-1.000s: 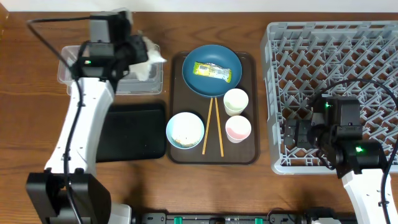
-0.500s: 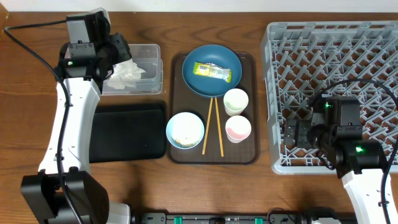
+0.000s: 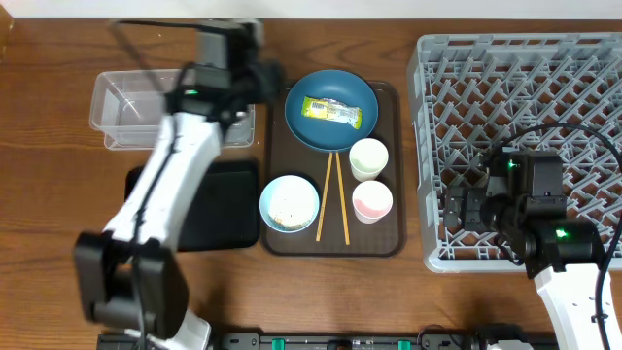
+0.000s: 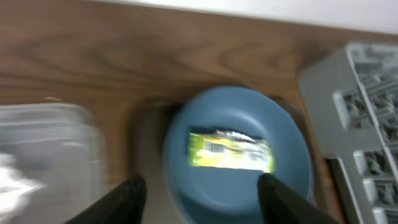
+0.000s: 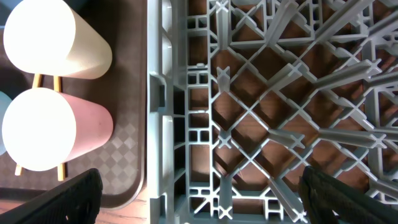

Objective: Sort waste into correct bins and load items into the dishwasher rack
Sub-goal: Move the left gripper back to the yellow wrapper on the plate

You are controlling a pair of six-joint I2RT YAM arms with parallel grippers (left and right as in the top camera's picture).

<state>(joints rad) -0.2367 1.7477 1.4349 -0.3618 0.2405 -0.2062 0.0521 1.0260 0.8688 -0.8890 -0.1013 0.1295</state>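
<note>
The yellow-green wrapper [image 3: 330, 111] lies on the dark blue dish [image 3: 330, 131] at the back of the brown serving tray [image 3: 389, 233]. My left gripper [image 3: 270, 82] hovers open and empty at the dish's left edge. In the blurred left wrist view its fingers [image 4: 127, 199] straddle the dish [image 4: 239, 186] just below the wrapper [image 4: 230, 151]. White tissue [image 4: 12, 177] lies in the clear tub [image 3: 136, 102]. My right gripper [image 5: 199, 199] stands wide open over the left edge of the dishwasher rack [image 3: 525, 107]. On the tray sit the white bowl [image 3: 289, 202], green cup [image 3: 368, 157], pink cup [image 3: 372, 201] and chopsticks [image 3: 332, 199].
The black tray [image 3: 219, 209] lies in front of the clear tub, partly under my left arm. A few grains lie in the white bowl. The rack fills the right side of the table, close to the serving tray's right rim.
My left gripper opened and left the tissue in the clear tub. It then swung right to the blue dish. The right arm has not moved.
</note>
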